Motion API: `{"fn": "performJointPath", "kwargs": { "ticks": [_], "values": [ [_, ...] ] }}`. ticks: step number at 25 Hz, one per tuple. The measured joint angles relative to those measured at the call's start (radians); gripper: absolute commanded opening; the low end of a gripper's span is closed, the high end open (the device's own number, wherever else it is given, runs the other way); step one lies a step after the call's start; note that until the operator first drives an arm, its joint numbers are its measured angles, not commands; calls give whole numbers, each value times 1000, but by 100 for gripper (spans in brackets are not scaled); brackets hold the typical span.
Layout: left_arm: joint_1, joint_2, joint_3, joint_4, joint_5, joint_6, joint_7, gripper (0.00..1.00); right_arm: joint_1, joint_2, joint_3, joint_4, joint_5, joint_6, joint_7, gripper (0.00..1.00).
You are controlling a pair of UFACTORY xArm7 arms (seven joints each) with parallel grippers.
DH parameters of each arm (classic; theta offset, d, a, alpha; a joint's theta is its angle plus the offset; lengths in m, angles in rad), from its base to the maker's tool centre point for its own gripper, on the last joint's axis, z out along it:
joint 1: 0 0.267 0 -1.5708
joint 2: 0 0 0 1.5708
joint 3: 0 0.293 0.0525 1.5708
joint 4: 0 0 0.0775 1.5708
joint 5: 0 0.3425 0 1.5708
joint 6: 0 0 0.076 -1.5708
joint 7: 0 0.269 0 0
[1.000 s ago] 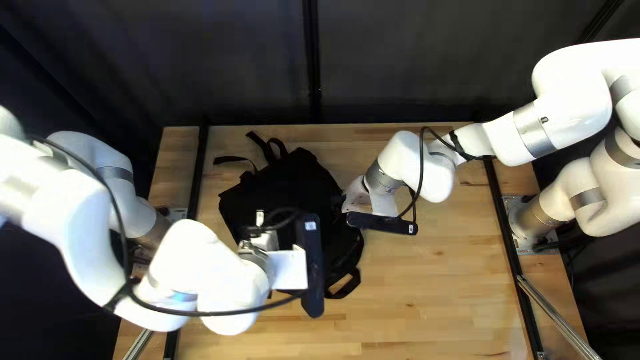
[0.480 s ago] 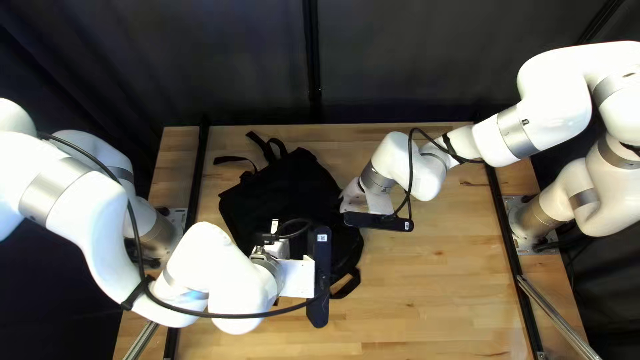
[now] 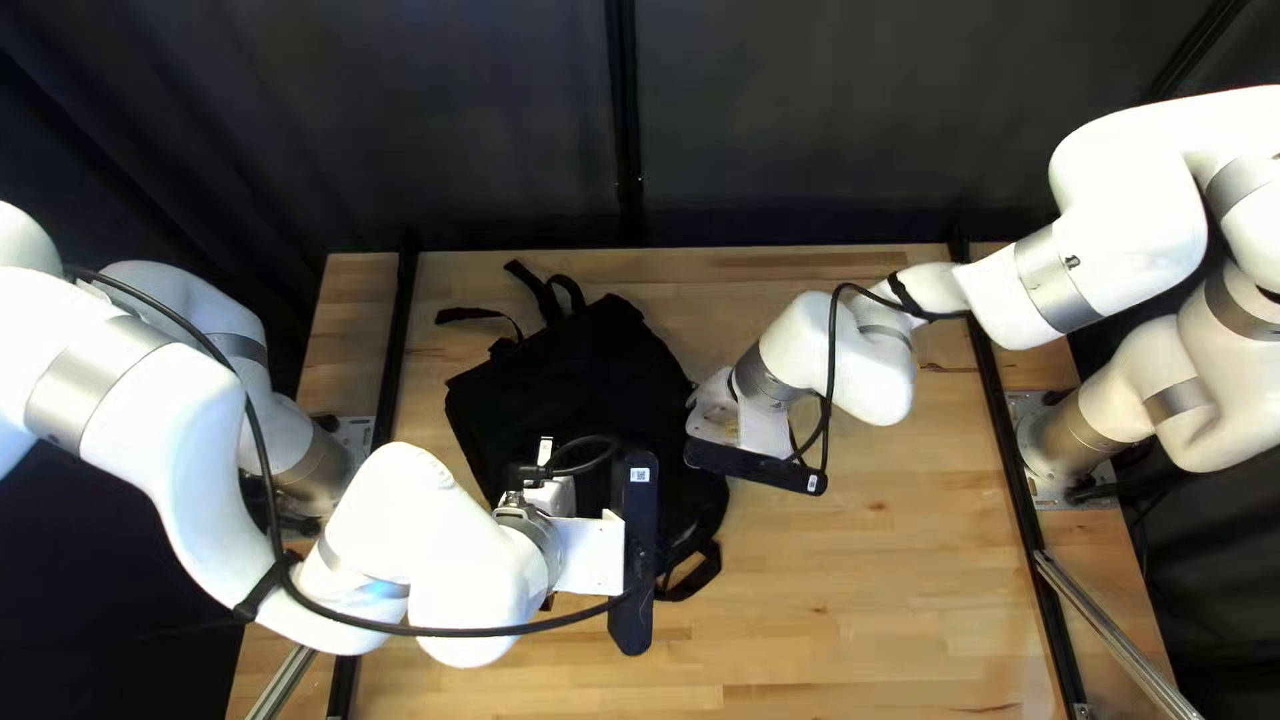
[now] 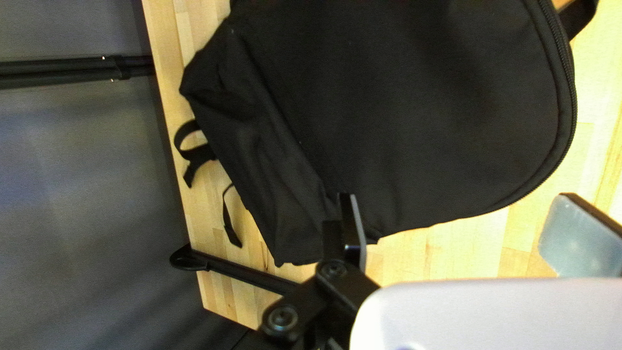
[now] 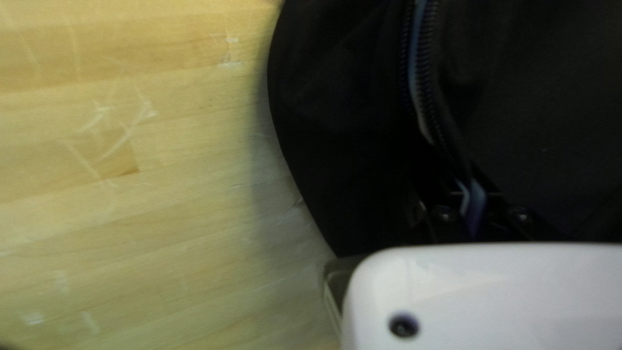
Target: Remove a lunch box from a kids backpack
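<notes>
Between 2 rails (image 3: 392, 360), the wide-open left end effector (image 3: 550, 498) overhangs the backpack (image 3: 574, 380) the right end effector (image 3: 716, 412) pinches.

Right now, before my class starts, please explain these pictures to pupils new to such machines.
A white left robot arm and a matching right arm work over a pale wooden table. The top left view looks down from above the table's near edge; each wrist view comes from that arm's wrist. A black fabric backpack lies on the table. The two-fingered left end effector is open and empty; the right end effector looks shut on the backpack at its zip. No lunch box shows.
</notes>
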Motion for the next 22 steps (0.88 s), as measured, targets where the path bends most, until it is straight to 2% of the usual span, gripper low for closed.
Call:
{"fn": "performJointPath", "kwargs": {
  "ticks": [4, 7, 10, 13, 17, 22],
  "values": [
    [1, -2, 3, 2, -2, 3, 5, 100, 27, -55, -15, -51, -315, 9, 402, 0],
    [1, -3, 4, 3, -4, 5, 7, 100, 15, -130, 28, -95, -526, 55, 696, 0],
    [1, -4, 5, 4, -6, 8, 9, 100, -10, -210, 90, -140, -680, 126, 947, 0],
    [1, -6, 7, 3, -9, 10, 11, 100, -34, -290, 152, -197, -774, 199, 1146, 0],
    [2, -7, 10, 2, -13, 10, 13, 100, -46, -366, 232, -244, -824, 312, 1366, 0],
    [4, -11, 17, -3, -19, 5, 18, 100, -43, -326, 314, -191, -837, 468, 1603, 0]
  ]
}}
